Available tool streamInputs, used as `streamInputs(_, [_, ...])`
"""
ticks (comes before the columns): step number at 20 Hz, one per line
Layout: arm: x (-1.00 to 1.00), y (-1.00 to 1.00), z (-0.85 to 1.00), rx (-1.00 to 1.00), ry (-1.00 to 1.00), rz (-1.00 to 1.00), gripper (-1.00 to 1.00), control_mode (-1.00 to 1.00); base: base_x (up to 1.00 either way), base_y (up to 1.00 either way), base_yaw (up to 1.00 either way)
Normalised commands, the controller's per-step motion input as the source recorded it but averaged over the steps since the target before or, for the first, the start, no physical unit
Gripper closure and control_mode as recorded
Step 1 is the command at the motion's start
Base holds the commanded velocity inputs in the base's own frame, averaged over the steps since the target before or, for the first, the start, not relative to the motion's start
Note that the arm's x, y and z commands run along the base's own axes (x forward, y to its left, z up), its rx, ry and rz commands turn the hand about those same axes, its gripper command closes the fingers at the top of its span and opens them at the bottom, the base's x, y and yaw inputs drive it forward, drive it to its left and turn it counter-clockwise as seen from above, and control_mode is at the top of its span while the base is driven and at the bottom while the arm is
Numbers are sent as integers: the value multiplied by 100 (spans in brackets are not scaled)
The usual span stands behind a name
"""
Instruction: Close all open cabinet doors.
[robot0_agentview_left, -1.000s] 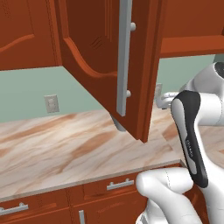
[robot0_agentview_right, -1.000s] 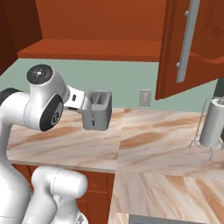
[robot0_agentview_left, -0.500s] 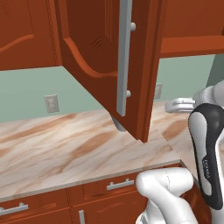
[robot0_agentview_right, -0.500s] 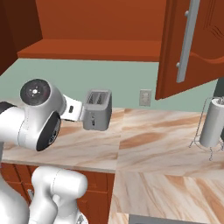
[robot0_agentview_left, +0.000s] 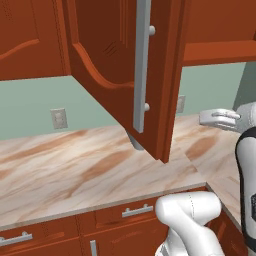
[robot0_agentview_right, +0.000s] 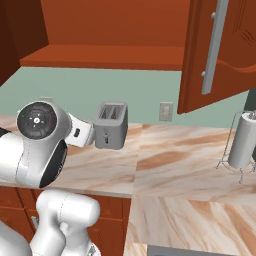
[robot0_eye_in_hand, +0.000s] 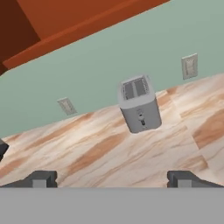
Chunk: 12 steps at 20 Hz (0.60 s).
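Since a second ago your arm has swung lower and further right in the left base view, while the open cabinet door (robot0_agentview_left: 125, 75) has not shifted. You see that glossy reddish-brown door, with its arched raised panel and long silver bar handle (robot0_agentview_left: 141, 65), standing out over the marbled table (robot0_agentview_left: 75, 170). Your end effector (robot0_eye_in_hand: 111, 178) is spread wide and grasps nothing, facing a boxy grey toaster (robot0_eye_in_hand: 139, 104) beneath the wall cabinet. No writing is readable.

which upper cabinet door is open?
The cabinet door with the long silver bar handle, swung out over the counter. The neighbouring door to its left sits flush, closed.
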Motion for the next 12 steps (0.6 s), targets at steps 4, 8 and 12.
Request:
streamInputs(4, [-32, 8, 35, 13, 0, 0, -100, -100, 0, 0, 0])
streamInputs(8, [-41, 11, 21, 13, 5, 0, -100, -100, 0, 0, 0])
streamInputs(12, [-44, 16, 19, 20, 8, 0, -100, -100, 0, 0, 0])
